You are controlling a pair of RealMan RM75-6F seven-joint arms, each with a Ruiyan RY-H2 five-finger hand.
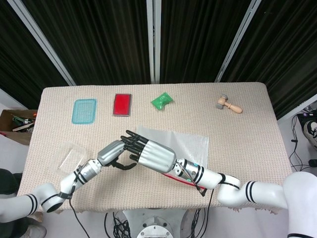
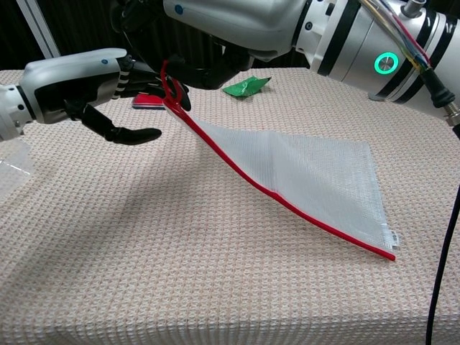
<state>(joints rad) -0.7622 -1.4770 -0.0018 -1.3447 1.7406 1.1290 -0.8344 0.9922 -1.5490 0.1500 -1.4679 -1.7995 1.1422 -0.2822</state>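
We see the right hand (image 2: 215, 32) pinching the red zipper edge of the one mesh pouch (image 2: 309, 180) and lifting that corner, so the far edge rests on the table (image 1: 247, 139). The left hand (image 2: 79, 83) moves slowly in just beside, fingers apart, holding nothing. Behind lie one red case (image 1: 122, 104), one blue lid (image 1: 84, 110), one green packet (image 1: 162, 101), and one wooden mallet (image 1: 229, 104).

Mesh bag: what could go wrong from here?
1. The right hand lifts the mesh bag by one corner of its red zipper edge alone; it could slip out.
2. The left hand moves in close beside that corner, fingers near the right hand's; the hands may collide.
3. The far corner still rests on the table, so pulling could drag the bag.
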